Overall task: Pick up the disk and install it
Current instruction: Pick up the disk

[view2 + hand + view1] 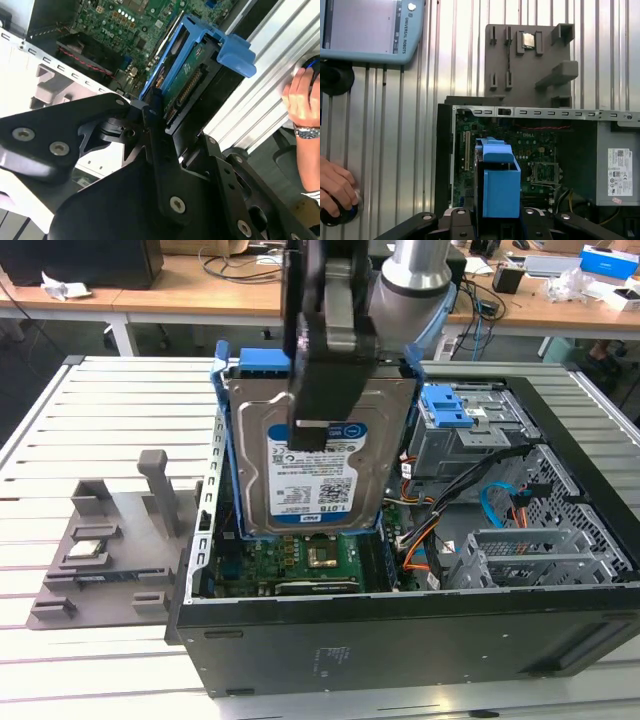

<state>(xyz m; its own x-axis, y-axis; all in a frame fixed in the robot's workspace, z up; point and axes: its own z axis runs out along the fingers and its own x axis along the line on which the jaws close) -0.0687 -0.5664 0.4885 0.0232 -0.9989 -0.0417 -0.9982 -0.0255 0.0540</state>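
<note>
Ribbed grey metal desk [110, 410], open black computer case [400, 640] lying on it. Black tool [308, 430] pinches the flat silver disk [320, 485], white-and-blue label, blue plastic rails, upright above the case's green motherboard [262, 558]. Exterior view gives the label face; second wrist view, its circuit-board side. First wrist view adds a person's hand [337, 187] on the desk and a grey fixture plate [530, 65] beside the case.

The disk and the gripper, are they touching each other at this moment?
Touching. In the exterior view the gripper presses flat against the label of the disk, which hangs upright over the open computer case with nothing else carrying it.
</note>
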